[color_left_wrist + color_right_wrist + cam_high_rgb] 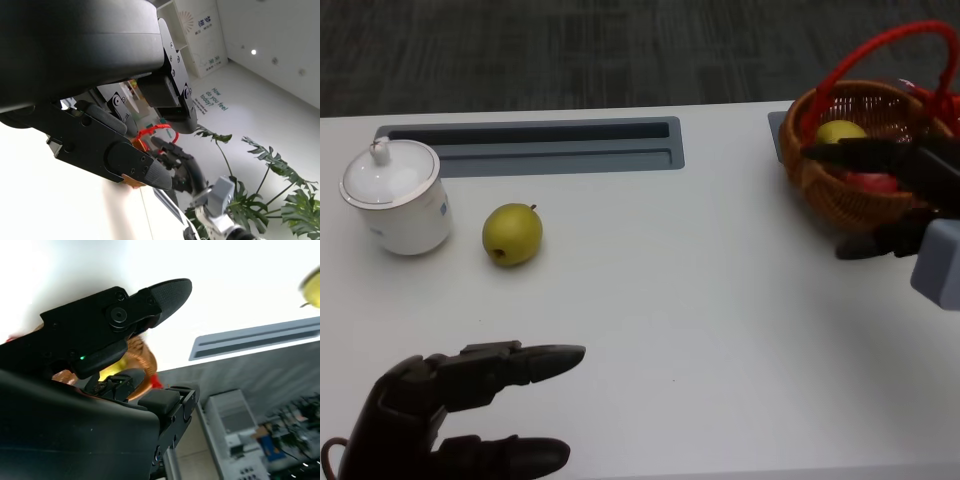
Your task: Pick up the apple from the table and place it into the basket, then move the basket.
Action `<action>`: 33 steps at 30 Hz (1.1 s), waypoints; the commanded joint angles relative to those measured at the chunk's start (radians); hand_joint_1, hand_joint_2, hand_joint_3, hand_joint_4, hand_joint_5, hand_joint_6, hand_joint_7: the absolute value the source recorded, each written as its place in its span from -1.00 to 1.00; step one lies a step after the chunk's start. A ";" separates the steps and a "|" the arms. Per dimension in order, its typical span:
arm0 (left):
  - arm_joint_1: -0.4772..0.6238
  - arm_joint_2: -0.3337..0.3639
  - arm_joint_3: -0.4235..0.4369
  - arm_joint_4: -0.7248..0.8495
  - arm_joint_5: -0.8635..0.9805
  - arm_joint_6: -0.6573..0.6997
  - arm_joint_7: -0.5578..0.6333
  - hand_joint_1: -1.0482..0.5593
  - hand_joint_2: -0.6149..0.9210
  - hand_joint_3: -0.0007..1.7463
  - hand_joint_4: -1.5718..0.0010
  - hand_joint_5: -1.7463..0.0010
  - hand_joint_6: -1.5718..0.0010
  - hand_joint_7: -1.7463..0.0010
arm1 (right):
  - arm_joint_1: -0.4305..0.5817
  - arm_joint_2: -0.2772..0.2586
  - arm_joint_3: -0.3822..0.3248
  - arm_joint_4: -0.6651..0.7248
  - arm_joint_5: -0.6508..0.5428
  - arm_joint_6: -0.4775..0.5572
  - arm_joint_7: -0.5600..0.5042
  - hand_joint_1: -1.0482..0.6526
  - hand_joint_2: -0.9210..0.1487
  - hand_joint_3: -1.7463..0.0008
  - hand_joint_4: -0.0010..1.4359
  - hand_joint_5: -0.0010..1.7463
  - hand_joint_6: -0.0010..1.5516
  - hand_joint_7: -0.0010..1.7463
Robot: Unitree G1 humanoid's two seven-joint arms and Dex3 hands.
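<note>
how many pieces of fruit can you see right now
3. A green pear lies on the table beside the lidded cup. A yellow-green fruit and a red one are in the basket; more may be hidden behind the right hand.

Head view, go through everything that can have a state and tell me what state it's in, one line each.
Lidded white cup: upright, lid on.
Pear: lying loose on the table, beside the cup.
Wicker basket: upright, holding a yellow-green fruit and a red one.
Left hand: open, holding nothing.
Right hand: open, at the basket, not gripping it.
</note>
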 commanded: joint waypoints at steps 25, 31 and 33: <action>-0.084 0.078 0.061 0.105 0.013 -0.033 -0.025 -0.30 0.84 -1.00 -0.04 1.00 0.04 1.00 | 0.333 0.251 -0.059 -0.194 0.483 -0.330 0.351 -0.47 -0.82 0.99 -0.16 -0.97 -0.30 -0.97; -0.104 0.079 0.064 0.114 0.005 -0.034 -0.025 -0.28 0.82 -1.00 -0.07 0.99 0.01 0.99 | 0.359 0.323 -0.083 -0.180 0.542 -0.339 0.420 -0.40 -0.82 1.00 -0.04 -0.97 -0.21 -0.97; -0.115 0.080 0.062 0.121 -0.004 -0.038 -0.030 -0.26 0.81 -1.00 -0.08 0.98 0.00 0.99 | 0.357 0.341 -0.095 -0.170 0.544 -0.346 0.431 -0.39 -0.82 1.00 -0.02 -0.97 -0.18 -0.97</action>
